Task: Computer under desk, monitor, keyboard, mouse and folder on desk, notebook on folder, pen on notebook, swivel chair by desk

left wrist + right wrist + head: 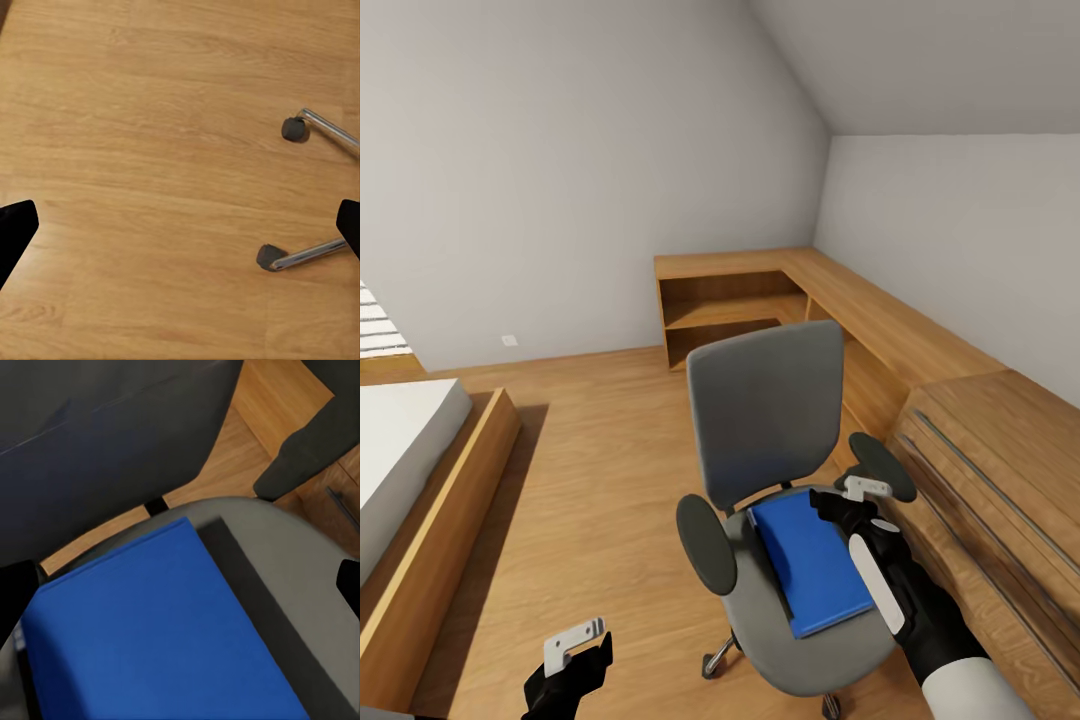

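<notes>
Right gripper (847,497), black fingers spread wide, hovers above the one flat, bright blue folder (810,563) lying on the grey fabric swivel chair (765,410) (possibly a darker sheet beneath it). Left gripper (580,650) hangs open over smooth wood floor (150,150); two silver castor legs are nearby.

head: high, down on swivel chair (780,480) | right wrist: close above seat
</notes>
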